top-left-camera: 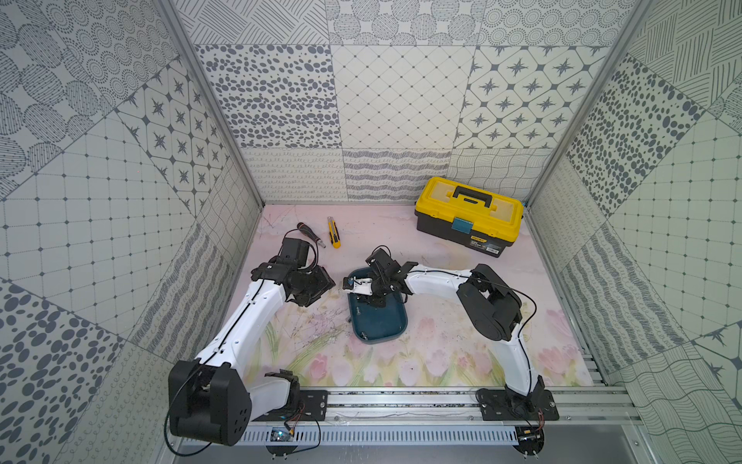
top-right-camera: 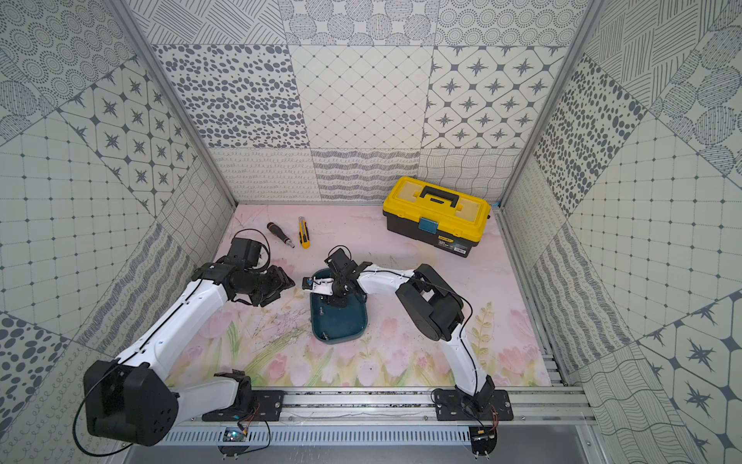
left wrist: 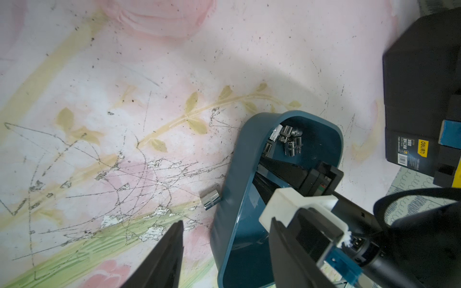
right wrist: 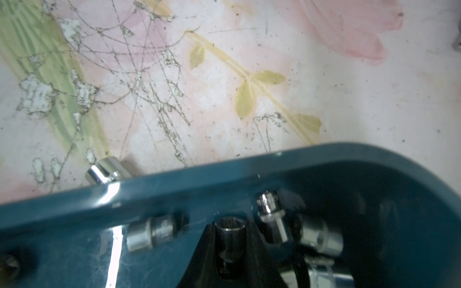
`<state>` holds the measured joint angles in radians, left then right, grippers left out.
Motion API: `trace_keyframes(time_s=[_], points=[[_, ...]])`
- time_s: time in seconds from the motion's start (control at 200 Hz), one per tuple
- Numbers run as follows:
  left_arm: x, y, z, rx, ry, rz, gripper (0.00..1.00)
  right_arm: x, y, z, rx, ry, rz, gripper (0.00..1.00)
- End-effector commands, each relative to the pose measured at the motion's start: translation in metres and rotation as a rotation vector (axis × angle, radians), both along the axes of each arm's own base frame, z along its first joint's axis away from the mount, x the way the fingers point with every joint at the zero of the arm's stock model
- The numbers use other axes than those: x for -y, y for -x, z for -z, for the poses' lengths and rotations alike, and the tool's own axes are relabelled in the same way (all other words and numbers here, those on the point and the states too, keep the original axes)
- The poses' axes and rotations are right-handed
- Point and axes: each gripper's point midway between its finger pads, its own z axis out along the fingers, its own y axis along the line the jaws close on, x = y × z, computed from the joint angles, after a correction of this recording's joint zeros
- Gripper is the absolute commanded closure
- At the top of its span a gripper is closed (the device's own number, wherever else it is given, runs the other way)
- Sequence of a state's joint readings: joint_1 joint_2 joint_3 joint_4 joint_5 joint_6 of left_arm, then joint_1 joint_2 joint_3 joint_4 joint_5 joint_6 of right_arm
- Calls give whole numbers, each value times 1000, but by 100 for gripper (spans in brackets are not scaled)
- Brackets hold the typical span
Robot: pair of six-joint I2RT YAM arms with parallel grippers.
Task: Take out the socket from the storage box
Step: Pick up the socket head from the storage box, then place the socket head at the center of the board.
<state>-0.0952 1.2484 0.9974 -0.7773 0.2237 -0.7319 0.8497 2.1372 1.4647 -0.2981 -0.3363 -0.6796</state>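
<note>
Socket gripped inside the storage box

A dark steel hex socket [right wrist: 230, 248] is clamped by the right hand [right wrist: 230, 230], whose fingers are closed on it within the walls of the shallow teal-blue plastic storage box [top-left-camera: 385, 321], close to one long side; whether it is lifted off the floor cannot be told. Loose chrome sockets [right wrist: 149, 235] are seen lying beside it. A lone chrome socket [left wrist: 210, 199] is found outside on the pink floral counter [top-left-camera: 441, 341], just beside the box wall. The left hand [left wrist: 227, 222] is held partly open and empty near the box.

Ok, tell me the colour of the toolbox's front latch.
The latch is teal blue, clearest in a top view.
</note>
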Motion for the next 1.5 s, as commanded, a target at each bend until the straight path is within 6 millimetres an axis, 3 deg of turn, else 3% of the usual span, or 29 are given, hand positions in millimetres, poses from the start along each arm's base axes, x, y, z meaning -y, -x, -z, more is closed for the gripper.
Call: trace_keyframes(time_s=[0.0,0.335,0.475,0.57,0.695,0.936,1.146,1.496], points=[[-2,0,-3,7,-13,13,41,5,-10,-50,42,-101,67,83],[-3,-1,1,1,-10,11,41,58,-23,-124,-17,-282,279,81],[-1,-2,1,1,1,13,41,92,-37,-137,-48,-320,404,80],[0,-3,1,3,5,15,41,114,-48,-128,-40,-295,501,80],[-2,-3,9,-15,-6,11,41,144,-62,-99,-37,-221,660,80],[-1,-1,16,-28,5,6,41,179,-80,-51,-34,-50,884,80],[-2,0,12,-21,-2,4,41,192,-102,-32,-36,72,1015,80],[-3,1,9,-18,-7,5,41,190,-112,-3,-94,193,1042,77]])
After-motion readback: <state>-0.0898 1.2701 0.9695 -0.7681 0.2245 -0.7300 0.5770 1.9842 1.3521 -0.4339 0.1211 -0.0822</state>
